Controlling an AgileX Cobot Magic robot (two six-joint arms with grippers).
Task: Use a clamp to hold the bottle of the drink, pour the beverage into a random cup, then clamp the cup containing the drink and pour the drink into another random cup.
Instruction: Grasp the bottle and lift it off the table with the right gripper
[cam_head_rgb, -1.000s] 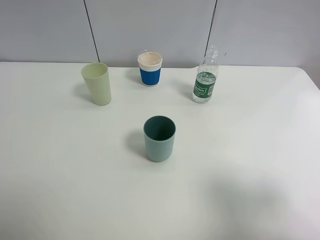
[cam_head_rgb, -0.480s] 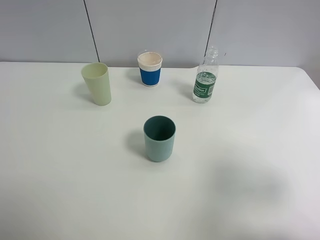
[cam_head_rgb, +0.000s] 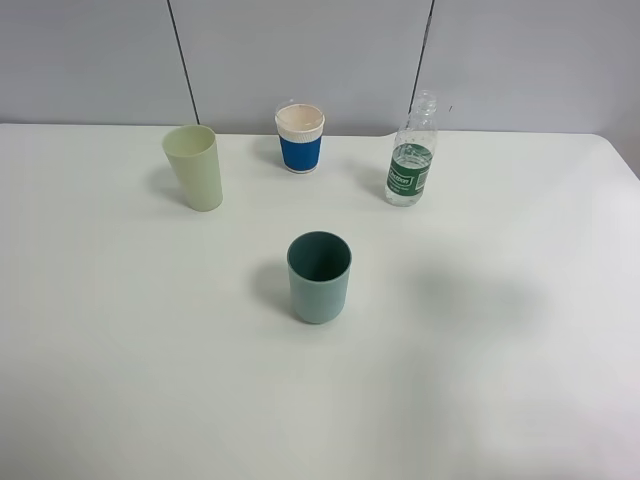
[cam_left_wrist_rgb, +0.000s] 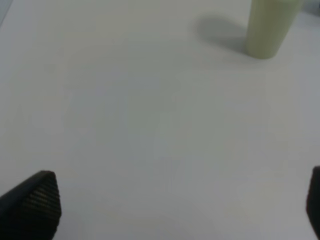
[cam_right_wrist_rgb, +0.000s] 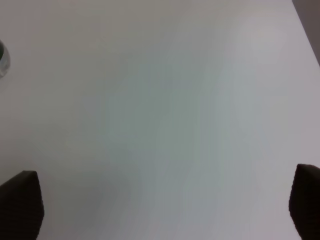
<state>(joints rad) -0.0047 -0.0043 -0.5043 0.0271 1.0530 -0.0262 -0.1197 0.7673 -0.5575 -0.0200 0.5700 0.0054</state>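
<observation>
The clear ribbed bottle (cam_head_rgb: 411, 156) with a green label stands uncapped at the back right of the white table (cam_head_rgb: 500, 400). A teal cylindrical cup (cam_head_rgb: 319, 277) stands in the middle, its inside dark. At the back left stands a pale yellow-green tapered cup (cam_head_rgb: 195, 167), whose base also shows in the left wrist view (cam_left_wrist_rgb: 267, 27). Neither arm shows in the exterior high view. My left gripper (cam_left_wrist_rgb: 175, 205) is open over bare table, well short of the pale cup. My right gripper (cam_right_wrist_rgb: 162, 207) is open over bare table; a sliver of the bottle (cam_right_wrist_rgb: 2, 59) shows at the frame edge.
A white paper cup with a blue sleeve (cam_head_rgb: 299, 139) stands at the back, between the pale cup and the bottle. A grey panelled wall (cam_head_rgb: 300, 50) runs behind the table. The table's right edge (cam_head_rgb: 622, 160) lies well to the right of the bottle.
A soft shadow on the table's right half has drifted from the near right toward the middle, right of the teal cup. The cups and bottle have not moved.
</observation>
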